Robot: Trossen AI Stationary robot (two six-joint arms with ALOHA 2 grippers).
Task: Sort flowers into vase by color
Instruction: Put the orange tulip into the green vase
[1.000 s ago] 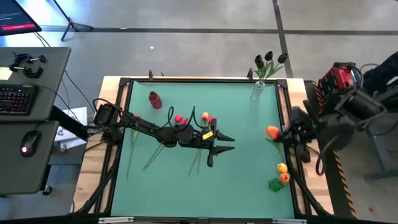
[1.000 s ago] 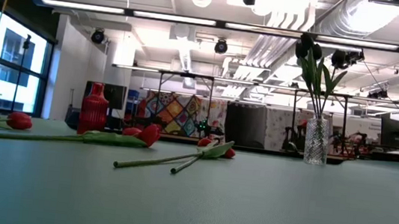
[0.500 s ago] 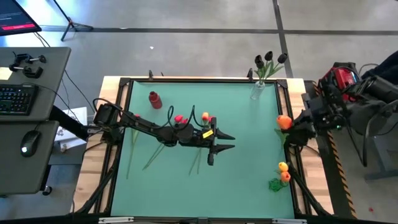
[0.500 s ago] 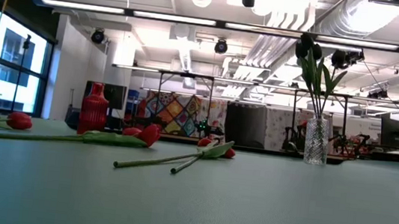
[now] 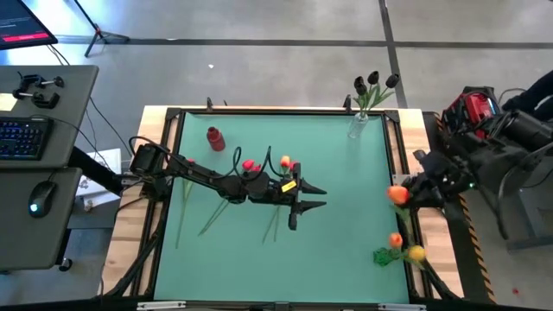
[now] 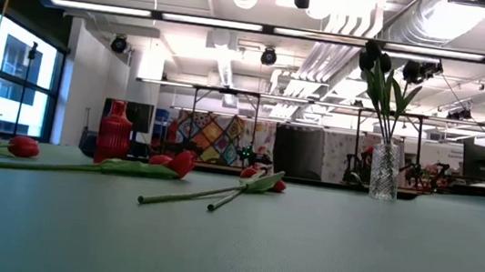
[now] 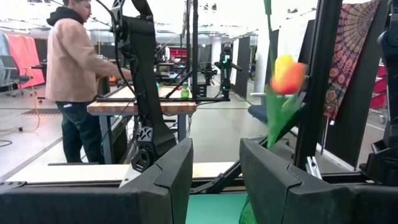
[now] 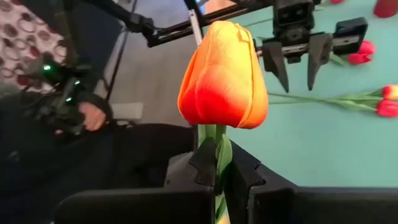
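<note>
My right gripper (image 5: 406, 194) is at the table's right edge, shut on an orange tulip (image 5: 397, 194); its head (image 8: 221, 74) fills the right wrist view. My left gripper (image 5: 321, 199) hovers over the middle of the mat, open, its fingers pointing toward the right edge (image 7: 216, 149). Red tulips (image 5: 251, 164) and an orange-tipped one (image 5: 285, 161) lie flat on the mat beside the left arm. A clear glass vase (image 5: 358, 126) at the far edge holds near-black tulips (image 5: 372, 82). A red vase (image 5: 214, 137) stands far left. One more orange head and a yellow one sit by the near right corner. My right gripper pinches the orange tulip's green stem (image 8: 211, 134) between its two fingers, just below the head. The fingers come from the table's right side and lie across the stem. The tulip is lifted clear and stands roughly upright (image 7: 288, 73), with a leaf (image 7: 280, 112) hanging below the head.
A dark frame (image 5: 173, 173) rims the green mat. A green vase holds the orange and yellow tulips near the right corner. Open mat lies near the front edge (image 5: 276, 268). A person (image 7: 78, 68) stands beyond the table in the left wrist view.
My right gripper has carried the orange tulip first toward the far right, then back toward the near edge, staying shut on it. The yellow head by the near right corner has shifted slightly toward the near right. The left arm has kept still.
</note>
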